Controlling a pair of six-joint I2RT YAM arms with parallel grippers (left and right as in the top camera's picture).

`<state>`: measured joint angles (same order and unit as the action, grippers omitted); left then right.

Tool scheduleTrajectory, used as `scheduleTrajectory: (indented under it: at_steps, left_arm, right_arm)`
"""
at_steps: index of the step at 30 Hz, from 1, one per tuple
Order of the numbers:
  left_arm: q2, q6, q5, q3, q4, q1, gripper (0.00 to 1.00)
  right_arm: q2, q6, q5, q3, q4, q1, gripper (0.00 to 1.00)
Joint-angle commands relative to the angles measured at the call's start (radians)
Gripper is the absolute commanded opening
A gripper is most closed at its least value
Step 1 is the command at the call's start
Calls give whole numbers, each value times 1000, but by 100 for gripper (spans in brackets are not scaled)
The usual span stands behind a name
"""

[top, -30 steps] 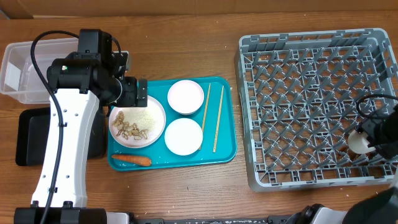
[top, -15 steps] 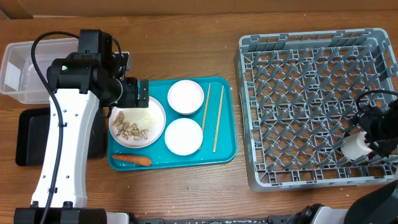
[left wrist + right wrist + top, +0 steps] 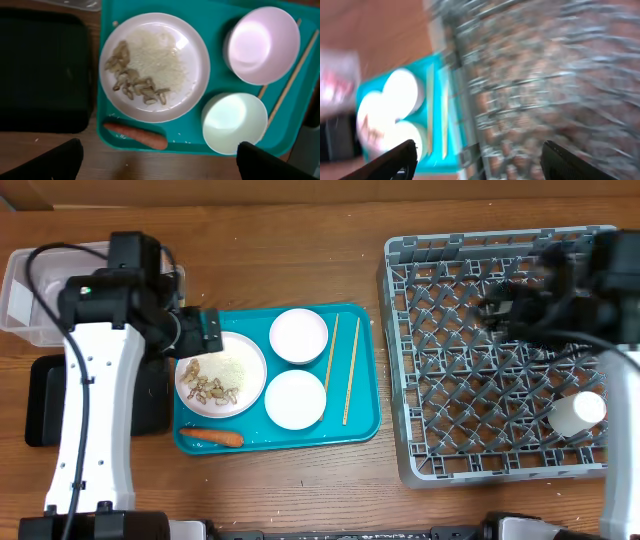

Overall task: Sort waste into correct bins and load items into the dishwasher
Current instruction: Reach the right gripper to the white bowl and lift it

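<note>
A round white plate (image 3: 222, 373) with rice and brownish bits sits on the teal tray (image 3: 365, 420), with two white bowls (image 3: 298, 335) (image 3: 295, 398), two chopsticks (image 3: 350, 370) and an orange carrot (image 3: 212, 437). My left gripper (image 3: 203, 332) is open above the plate's back-left edge; its wrist view shows the plate (image 3: 155, 65), the carrot and open jaws (image 3: 160, 167). The white cup (image 3: 577, 413) lies in the grey dish rack (image 3: 500, 350) at the front right. My right gripper (image 3: 515, 305) is blurred over the rack, open and empty (image 3: 480, 165).
The clear tub (image 3: 30, 295) stands at the back left, with the black tray (image 3: 45, 400) in front of it, left of the teal tray. The black tray also shows in the left wrist view (image 3: 45, 70). The right wrist view is motion-blurred.
My right gripper has let go of the white cup in the rack's front right and swung up and back over the rack. My left arm has shifted slightly left.
</note>
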<state>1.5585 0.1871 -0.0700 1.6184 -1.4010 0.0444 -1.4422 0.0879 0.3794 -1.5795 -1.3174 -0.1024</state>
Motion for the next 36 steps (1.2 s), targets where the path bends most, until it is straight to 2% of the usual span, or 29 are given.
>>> scheduleTrajectory:
  at_steps: [1, 6, 9, 12, 19, 23, 27, 32, 36]
  left_arm:
    - [-3, 106, 27, 16, -6, 87, 100]
    - [-3, 113, 23, 16, -14, 166, 100]
    - [-3, 113, 22, 15, -19, 173, 100]
    - [-3, 113, 22, 14, -22, 173, 100]
    - [-3, 113, 22, 14, -24, 173, 100]
    - [-3, 113, 22, 14, -24, 173, 100]
    - [-3, 113, 22, 14, -23, 173, 100]
    - [-3, 112, 22, 14, -25, 173, 100]
    - [-3, 112, 22, 14, -27, 173, 100]
  right_arm:
    - [-30, -5, 21, -11, 29, 230, 79]
    - [-127, 82, -75, -11, 86, 497, 77]
    - [-212, 105, -121, -11, 113, 610, 77]
    - [-349, 190, -175, -11, 147, 704, 76]
    - [-547, 274, -180, -10, 185, 767, 57]
    - [-616, 280, -177, -10, 203, 785, 54]
    - [-645, 281, -177, -10, 206, 792, 43]
    - [-646, 283, -173, -4, 206, 792, 34]
    - [-646, 283, -124, 27, 214, 792, 34]
